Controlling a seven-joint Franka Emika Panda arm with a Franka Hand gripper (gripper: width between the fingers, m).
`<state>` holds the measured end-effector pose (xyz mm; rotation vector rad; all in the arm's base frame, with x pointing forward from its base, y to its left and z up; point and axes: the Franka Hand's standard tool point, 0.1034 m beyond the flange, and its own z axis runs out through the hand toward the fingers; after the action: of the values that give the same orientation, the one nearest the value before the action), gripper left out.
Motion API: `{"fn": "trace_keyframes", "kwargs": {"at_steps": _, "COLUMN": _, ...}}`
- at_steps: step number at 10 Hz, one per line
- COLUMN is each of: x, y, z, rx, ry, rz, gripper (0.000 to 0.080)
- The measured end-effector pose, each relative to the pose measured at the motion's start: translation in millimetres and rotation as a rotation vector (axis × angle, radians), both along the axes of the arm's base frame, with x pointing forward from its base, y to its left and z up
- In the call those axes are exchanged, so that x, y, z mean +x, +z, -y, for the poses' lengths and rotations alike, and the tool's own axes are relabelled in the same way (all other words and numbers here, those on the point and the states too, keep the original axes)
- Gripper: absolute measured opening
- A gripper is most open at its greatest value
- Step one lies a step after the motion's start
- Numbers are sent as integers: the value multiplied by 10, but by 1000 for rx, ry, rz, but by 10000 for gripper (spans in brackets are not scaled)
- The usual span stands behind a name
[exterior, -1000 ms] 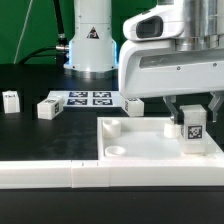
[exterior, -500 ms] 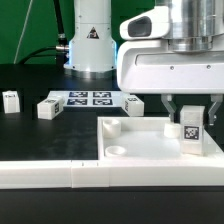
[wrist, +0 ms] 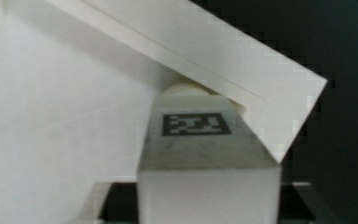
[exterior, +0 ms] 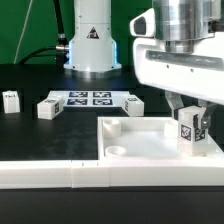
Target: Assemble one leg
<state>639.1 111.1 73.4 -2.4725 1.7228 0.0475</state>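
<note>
From where I am standing, the arm is hanging down at the right of the exterior view, and its claw (exterior: 189, 127) is gripping the leg (exterior: 187, 133) between two dark fingers (exterior: 203, 129). The fingers are pressing in on either side of the block, so the claw is closed about as far as the block's width allows. The leg is standing upright with its black-and-white tag facing the camera, sitting in the right middle of the frame over the near right corner of the big white panel (exterior: 140, 140). Its lower end is looking level with the panel's surface, though I cannot tell whether it is touching.

The panel is lying flat across the lower half of the frame, showing a raised peg near its upper left corner and a round socket (exterior: 116, 152) near its lower left. A long white bar (exterior: 60, 175) is running along the bottom edge in front of it.

At the upper left, three more small white blocks are sitting on the black table (exterior: 40, 135): one (exterior: 10, 101) at the far left edge, one (exterior: 48, 107) nearer the middle, and one (exterior: 133, 103) just beside the marker board (exterior: 91, 98).

In the wrist view, the leg (wrist: 202, 150) is filling the centre with its tag showing, and the white panel (wrist: 69, 90) is spreading out behind it.
</note>
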Motion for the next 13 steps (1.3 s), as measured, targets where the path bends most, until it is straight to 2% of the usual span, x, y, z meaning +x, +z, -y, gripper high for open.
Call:
{"fn": "trace_keyframes", "kwargs": {"at_steps": 6, "x": -9, "y": 2, "z": -34, "rx": 58, "ry": -594, "rz": -87, "gripper": 294}}
{"fn": "trace_keyframes", "kwargs": {"at_steps": 8, "x": -7, "y": 2, "z": -41, "rx": 61, "ry": -636, "rz": -92, "gripper": 294}}
{"fn": "trace_keyframes", "kwargs": {"at_steps": 9, "x": -8, "y": -1, "z": -42, "rx": 60, "ry": -610, "rz": -89, "gripper": 355}}
{"fn": "trace_keyframes", "kwargs": {"at_steps": 10, "x": -9, "y": -1, "z": -45, "rx": 58, "ry": -569, "rz": -83, "gripper": 535}}
{"fn": "trace_keyframes", "kwargs": {"at_steps": 11, "x": -13, "y": -2, "z": -65, "rx": 58, "ry": -562, "rz": -83, "gripper": 535}}
{"fn": "trace_keyframes", "kwargs": {"at_steps": 12, "x": -17, "y": -4, "z": -78, "rx": 54, "ry": -469, "rz": -71, "gripper": 625}}
{"fn": "trace_keyframes", "kwargs": {"at_steps": 13, "x": -17, "y": -3, "z": -79, "rx": 47, "ry": -329, "rz": -51, "gripper": 642}}
